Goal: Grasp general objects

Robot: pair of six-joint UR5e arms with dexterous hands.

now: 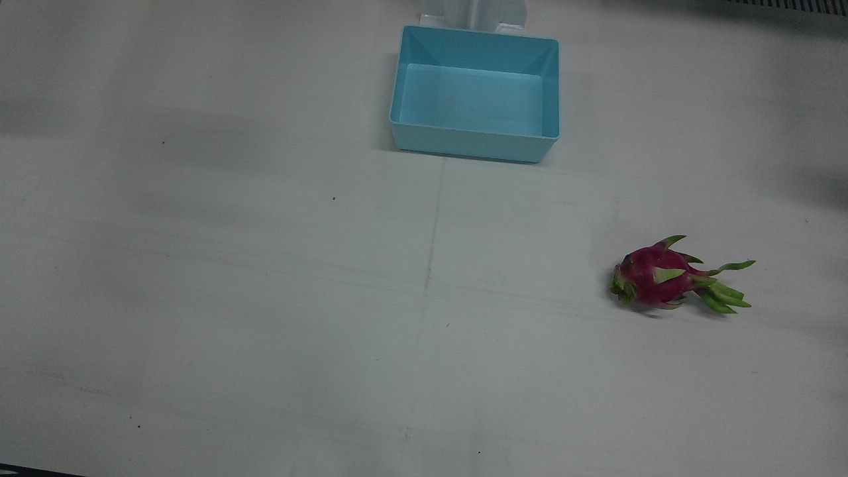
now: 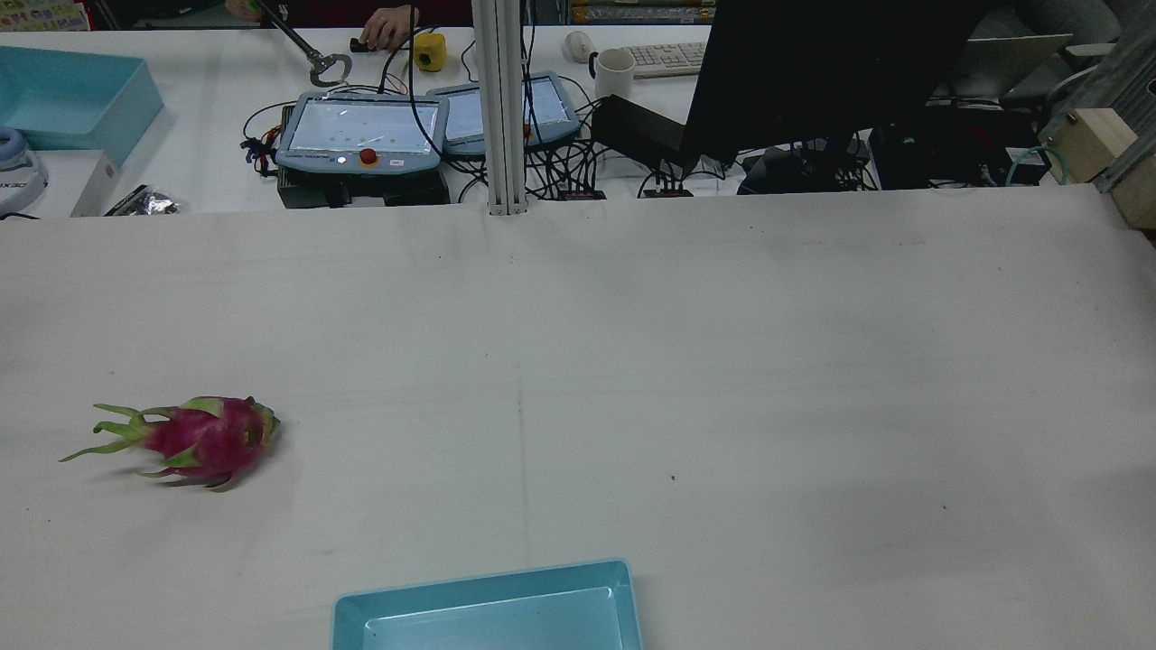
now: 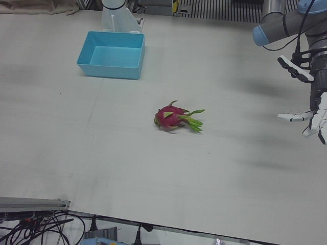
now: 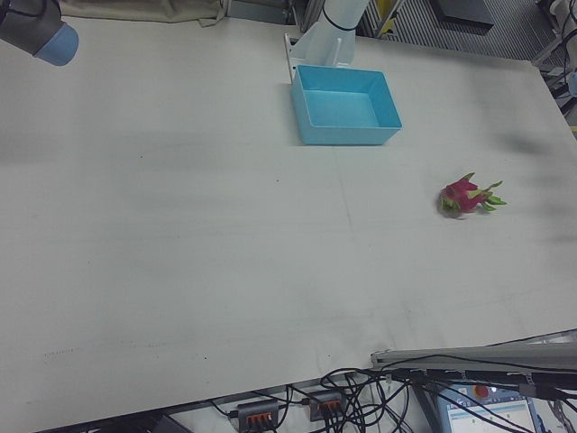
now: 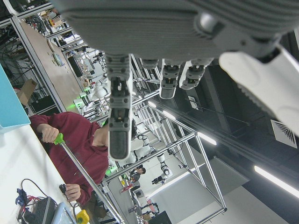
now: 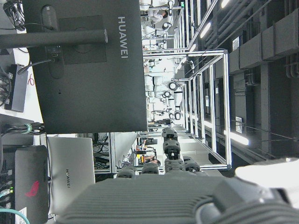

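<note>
A pink dragon fruit (image 1: 656,275) with green scales lies on its side on the white table, on the robot's left half; it also shows as the dragon fruit (image 2: 203,440), the dragon fruit (image 3: 173,117) and the dragon fruit (image 4: 463,196). My left hand (image 3: 310,97) hangs open in the air at the right edge of the left-front view, well clear of the fruit and holding nothing. Its fingers (image 5: 119,116) are spread in the left hand view. My right hand (image 6: 166,175) shows only in its own view, fingers extended and empty.
A light blue bin (image 1: 475,93) stands empty at the robot's side of the table, between the arms. Beyond the table's far edge are teach pendants (image 2: 361,135), cables, a monitor (image 2: 813,72) and a person's hand (image 2: 384,27). The right arm's elbow (image 4: 41,27) shows top left.
</note>
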